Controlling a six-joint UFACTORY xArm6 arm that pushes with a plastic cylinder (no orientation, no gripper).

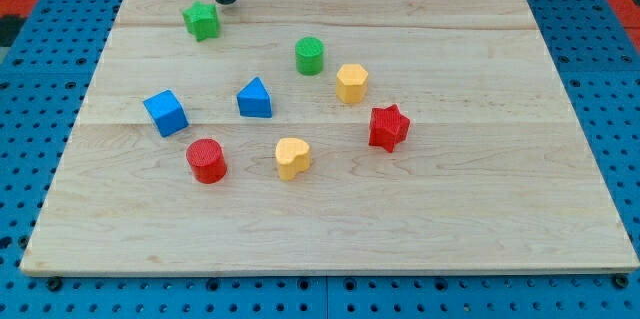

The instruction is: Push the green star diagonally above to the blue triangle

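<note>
Camera view: no jaws, my tip (226, 1) sits just up-right of green star (202, 20); push down-right, stopping diagonally above blue triangle (254, 98), clear of green cylinder (309, 55).

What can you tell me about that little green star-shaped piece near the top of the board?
The green star is a small, chunky block of matte, plastic-looking material, with short blunt points and a flat top. It lies flat on the wooden board near the view's top left, apart from the other blocks. My tip stands just to its upper right, very close; whether they touch cannot be told. The blue triangle sits lower right.
</note>
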